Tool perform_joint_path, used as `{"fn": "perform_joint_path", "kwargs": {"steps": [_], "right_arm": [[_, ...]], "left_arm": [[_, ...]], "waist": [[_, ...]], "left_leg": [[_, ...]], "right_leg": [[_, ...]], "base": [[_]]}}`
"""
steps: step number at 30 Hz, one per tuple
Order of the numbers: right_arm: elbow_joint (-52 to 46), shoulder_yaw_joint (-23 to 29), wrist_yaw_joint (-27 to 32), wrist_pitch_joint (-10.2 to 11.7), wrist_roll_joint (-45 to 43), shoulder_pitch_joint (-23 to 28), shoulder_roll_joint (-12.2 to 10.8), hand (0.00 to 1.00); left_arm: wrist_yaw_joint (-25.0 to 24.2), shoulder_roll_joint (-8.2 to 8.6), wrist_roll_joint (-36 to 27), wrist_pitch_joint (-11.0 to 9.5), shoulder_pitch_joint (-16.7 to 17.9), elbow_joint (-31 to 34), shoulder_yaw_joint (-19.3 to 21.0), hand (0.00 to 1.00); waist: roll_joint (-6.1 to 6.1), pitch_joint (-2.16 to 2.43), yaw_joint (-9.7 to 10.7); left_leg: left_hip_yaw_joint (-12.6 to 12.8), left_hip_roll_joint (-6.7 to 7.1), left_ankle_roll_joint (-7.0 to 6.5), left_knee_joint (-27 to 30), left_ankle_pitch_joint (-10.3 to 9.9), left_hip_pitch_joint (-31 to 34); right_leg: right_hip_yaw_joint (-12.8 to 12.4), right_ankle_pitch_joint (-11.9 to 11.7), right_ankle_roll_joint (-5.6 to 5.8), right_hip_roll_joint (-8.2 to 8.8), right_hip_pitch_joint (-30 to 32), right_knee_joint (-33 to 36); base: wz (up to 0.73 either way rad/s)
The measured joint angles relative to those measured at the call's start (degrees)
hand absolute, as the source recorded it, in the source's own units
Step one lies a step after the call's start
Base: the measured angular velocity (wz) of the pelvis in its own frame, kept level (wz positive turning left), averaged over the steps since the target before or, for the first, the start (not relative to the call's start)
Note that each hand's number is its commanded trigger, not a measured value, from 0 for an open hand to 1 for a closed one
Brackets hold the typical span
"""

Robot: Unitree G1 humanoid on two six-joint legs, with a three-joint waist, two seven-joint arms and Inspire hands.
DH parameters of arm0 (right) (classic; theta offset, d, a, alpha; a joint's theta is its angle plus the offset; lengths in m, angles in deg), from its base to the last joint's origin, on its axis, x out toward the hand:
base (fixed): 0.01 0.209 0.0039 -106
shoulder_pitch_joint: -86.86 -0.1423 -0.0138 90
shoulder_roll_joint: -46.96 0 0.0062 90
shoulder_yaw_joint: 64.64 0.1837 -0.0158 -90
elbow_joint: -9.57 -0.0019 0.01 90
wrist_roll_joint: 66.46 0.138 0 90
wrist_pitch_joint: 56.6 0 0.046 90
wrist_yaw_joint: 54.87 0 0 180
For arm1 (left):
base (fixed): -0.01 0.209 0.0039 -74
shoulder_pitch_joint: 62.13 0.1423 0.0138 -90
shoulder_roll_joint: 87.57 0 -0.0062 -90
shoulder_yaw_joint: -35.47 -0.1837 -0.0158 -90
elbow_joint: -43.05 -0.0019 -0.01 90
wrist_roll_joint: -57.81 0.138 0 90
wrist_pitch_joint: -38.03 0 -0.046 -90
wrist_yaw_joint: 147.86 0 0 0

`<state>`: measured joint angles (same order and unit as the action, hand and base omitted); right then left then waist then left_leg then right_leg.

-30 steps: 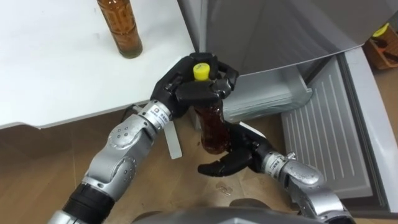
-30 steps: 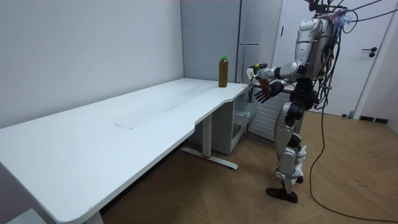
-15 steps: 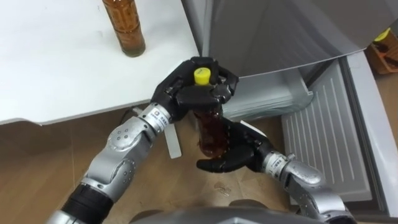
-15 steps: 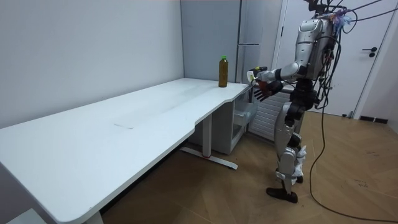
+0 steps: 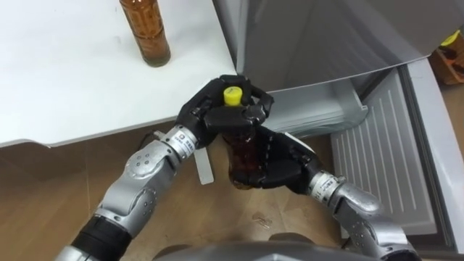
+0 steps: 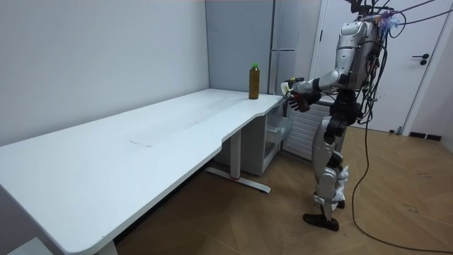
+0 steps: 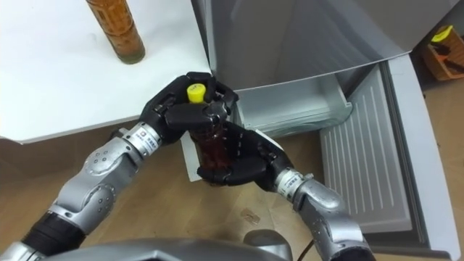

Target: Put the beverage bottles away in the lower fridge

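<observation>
Between the counter edge and the open lower fridge, the held bottle stands upright, yellow cap uppermost. Fingers of the left hand clamp its neck from above; fingers of the right hand wrap its lower body. The compartment lies to the robot's right, nearer the right hand. A second bottle stands on the counter.

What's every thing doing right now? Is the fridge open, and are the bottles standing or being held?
Held bottle: capped, upright, gripped by both hands.
Left hand: curled round the bottle's top.
Right hand: curled round the bottle's lower part.
Second bottle: standing upright on the table, nothing touching it.
Lower fridge door: open.
</observation>
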<state>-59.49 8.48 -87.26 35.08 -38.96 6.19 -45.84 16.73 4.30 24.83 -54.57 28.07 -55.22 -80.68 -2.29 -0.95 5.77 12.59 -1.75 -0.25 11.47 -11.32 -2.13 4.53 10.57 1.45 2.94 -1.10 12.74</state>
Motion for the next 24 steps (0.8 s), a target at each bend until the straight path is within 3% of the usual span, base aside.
{"fn": "perform_joint_path", "kwargs": {"steps": [4,21,23,24], "right_arm": [[-0.42,-1.71,-0.3,0.31,-0.05,-0.01,1.02,1.0],[-0.39,-2.14,0.38,0.24,-0.05,0.02,0.9,1.0],[-0.25,-2.16,0.4,0.37,-0.05,0.02,0.78,1.0],[-0.24,-2.11,0.4,0.38,-0.08,0.02,0.72,1.0]], "left_arm": [[-0.12,-0.07,-0.12,0.13,0.08,-0.14,-1.09,1.0],[-1.81,0.08,-0.44,0.11,0.15,-0.12,-1.42,1.0],[-1.82,0.09,-0.59,0.11,0.15,-0.12,-1.41,0.0],[-1.83,0.09,-0.59,0.1,0.15,-0.12,-1.41,0.0]], "waist": [[0.06,-0.03,-0.1],[0.07,-0.03,-0.4],[0.05,-0.04,-0.4],[0.03,-0.05,-0.25]], "left_leg": [[0.0,-0.05,0.01,-0.11,-0.01,-0.01],[-0.01,-0.32,0.24,-0.01,-0.16,0.03],[-0.01,-0.34,0.24,0.07,-0.16,0.05],[-0.01,-0.34,0.24,0.09,-0.16,0.06]], "right_leg": [[0.12,0.0,-0.01,-0.03,0.01,0.02],[0.27,-0.03,-0.04,-0.25,0.02,-0.09],[0.28,-0.02,-0.04,-0.26,0.03,-0.08],[0.27,-0.03,-0.04,-0.26,0.03,-0.08]], "base": [[0.0],[0.0],[0.0],[0.0]]}}
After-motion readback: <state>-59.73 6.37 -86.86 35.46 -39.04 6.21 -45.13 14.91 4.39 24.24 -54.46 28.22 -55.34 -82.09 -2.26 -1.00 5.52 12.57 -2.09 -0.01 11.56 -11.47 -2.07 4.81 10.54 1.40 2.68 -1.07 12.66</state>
